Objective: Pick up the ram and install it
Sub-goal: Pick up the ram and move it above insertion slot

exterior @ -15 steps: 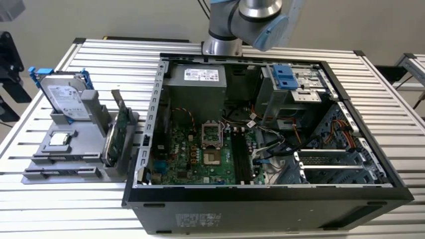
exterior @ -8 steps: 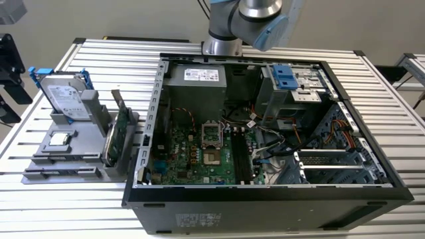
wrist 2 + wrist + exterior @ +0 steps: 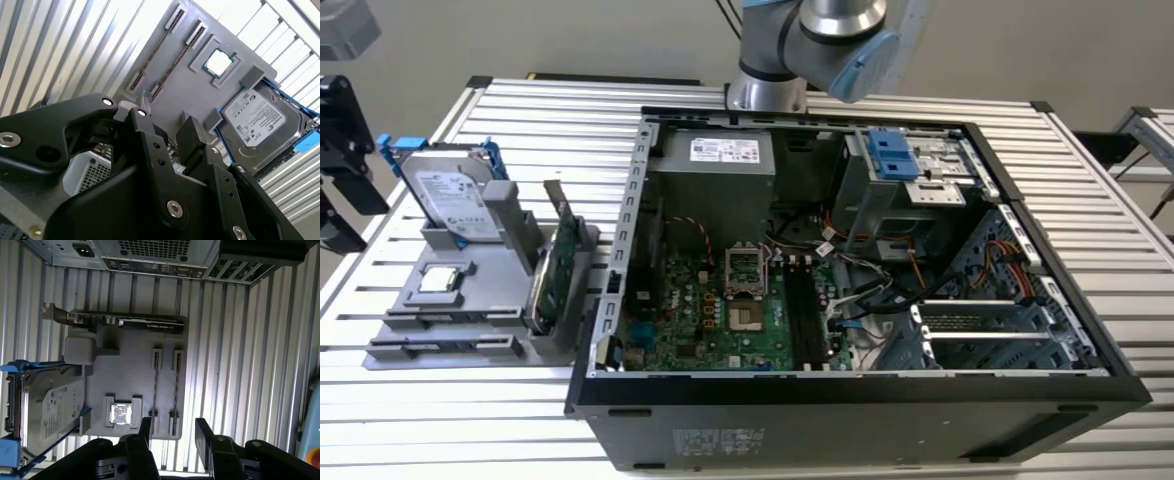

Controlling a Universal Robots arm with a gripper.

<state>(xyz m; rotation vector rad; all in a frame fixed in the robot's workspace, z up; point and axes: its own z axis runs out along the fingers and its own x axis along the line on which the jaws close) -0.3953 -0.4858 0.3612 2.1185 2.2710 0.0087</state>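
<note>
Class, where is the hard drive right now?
The hard drive sits at the exterior view's left, in the grey holder beside the green card, outside the computer case.

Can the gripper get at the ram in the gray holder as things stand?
Probably yes. In the first wrist view the gripper hangs open above the ram, which stands edge-up in the gray holder, with nothing between them. The expansion card and hard drive stand clear of it.

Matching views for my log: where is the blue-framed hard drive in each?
Exterior view: hard drive upright at the exterior view's left, next to the processor chip.
First wrist view: hard drive beside that chip.
Second wrist view: hard drive beside that chip.
Shared landmark: the chip.
</note>
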